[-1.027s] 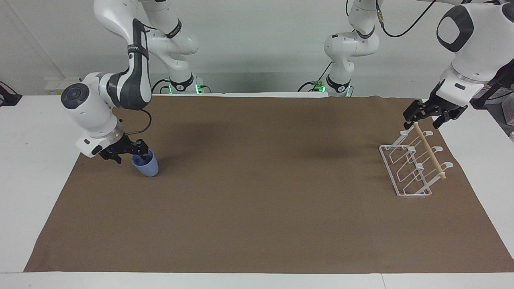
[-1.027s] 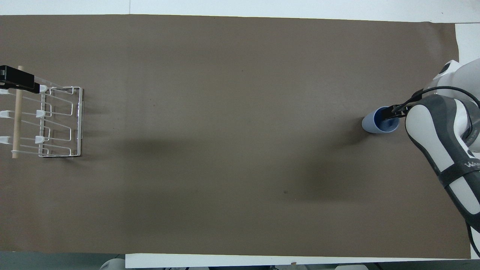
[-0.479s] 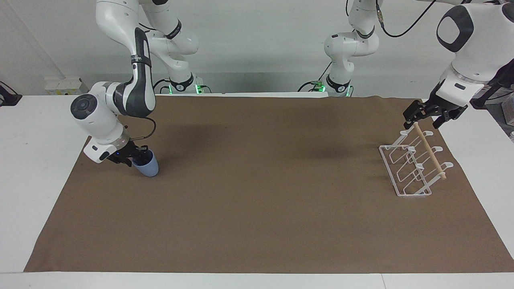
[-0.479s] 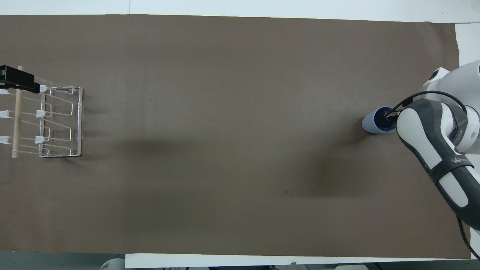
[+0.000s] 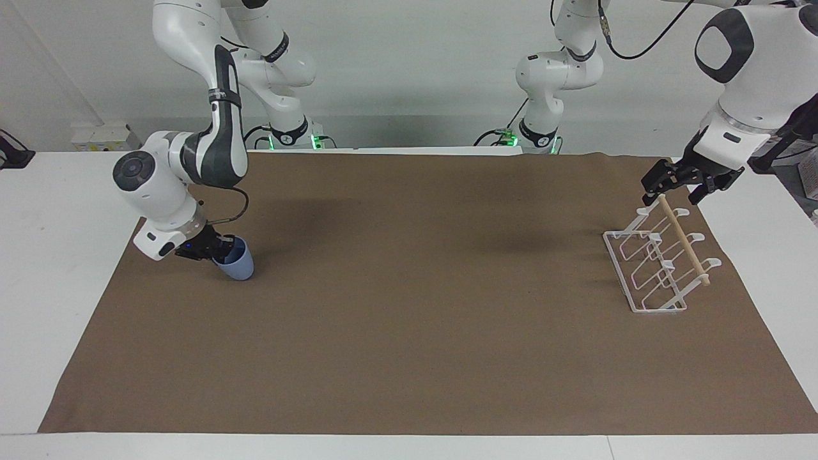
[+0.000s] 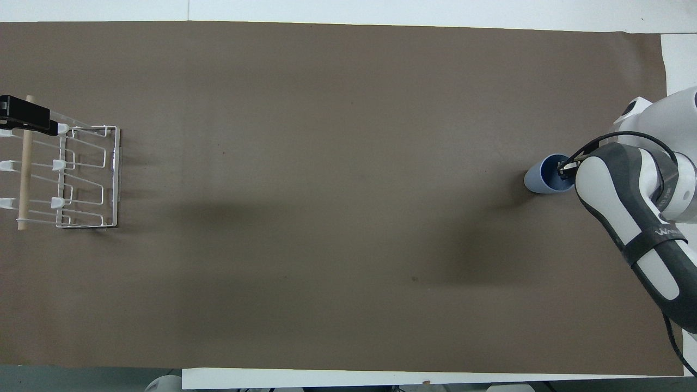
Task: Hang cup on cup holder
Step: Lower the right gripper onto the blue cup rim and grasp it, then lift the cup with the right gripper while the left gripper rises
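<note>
The only writing we find is white lettering on the right arm's dark band in the overhead view, cut off, seemingly "WAN". Since a second ago the right gripper has gone from spread to clenched on the rim of the cup, which is upright on the brown mat at the right arm's end, though we cannot tell whether its base has left the mat. The left gripper, unchanged, hangs with fingers spread over the cup holder at the left arm's end.
</note>
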Motion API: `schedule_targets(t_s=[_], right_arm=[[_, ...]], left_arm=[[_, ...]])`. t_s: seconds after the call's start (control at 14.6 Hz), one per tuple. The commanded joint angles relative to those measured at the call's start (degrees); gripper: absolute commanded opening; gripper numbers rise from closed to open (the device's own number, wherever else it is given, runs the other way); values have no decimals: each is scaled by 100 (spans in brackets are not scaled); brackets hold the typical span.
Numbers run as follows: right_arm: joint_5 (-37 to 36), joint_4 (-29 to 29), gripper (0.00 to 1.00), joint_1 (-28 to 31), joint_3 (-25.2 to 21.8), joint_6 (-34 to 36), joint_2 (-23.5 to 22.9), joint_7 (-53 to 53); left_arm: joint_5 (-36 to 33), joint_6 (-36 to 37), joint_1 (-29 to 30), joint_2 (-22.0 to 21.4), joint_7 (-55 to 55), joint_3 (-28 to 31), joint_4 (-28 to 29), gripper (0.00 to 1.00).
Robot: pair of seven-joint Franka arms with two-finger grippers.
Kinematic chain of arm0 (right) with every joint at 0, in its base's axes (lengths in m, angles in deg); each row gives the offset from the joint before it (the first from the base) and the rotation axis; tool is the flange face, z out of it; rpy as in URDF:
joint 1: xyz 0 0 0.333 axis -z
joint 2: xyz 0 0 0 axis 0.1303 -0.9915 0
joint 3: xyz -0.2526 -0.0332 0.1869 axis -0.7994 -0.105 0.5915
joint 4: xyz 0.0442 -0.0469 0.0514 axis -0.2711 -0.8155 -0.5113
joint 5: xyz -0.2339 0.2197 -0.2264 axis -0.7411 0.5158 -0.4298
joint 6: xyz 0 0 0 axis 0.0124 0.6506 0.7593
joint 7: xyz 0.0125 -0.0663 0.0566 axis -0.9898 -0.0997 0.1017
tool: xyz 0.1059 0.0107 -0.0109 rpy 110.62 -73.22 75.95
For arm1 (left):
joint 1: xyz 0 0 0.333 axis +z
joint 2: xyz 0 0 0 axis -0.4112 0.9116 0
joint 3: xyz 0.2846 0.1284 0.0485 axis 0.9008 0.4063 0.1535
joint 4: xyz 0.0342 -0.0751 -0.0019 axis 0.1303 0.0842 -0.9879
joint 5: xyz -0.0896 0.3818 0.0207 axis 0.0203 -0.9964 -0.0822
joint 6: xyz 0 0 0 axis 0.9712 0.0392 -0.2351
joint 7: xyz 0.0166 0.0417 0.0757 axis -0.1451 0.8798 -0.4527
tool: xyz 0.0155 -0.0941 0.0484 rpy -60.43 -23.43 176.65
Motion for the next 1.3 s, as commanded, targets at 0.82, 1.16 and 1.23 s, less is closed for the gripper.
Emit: schedule_targets(t_s=[0.82,1.16,1.23], right_arm=[[4113,1336,0,-658,1297,1789,175,-1439],[5747,1081,0,-1028,1305,1683,298,-1649],[6012,1002,0,-1116,1305,1631,325,-1772]], left_arm=[[-91,843,-273,-277,74,-88,177,100],[6,1151,-290,-303,556,-88,72,100],[6,1125,-291,-303,793,-80,89,100]])
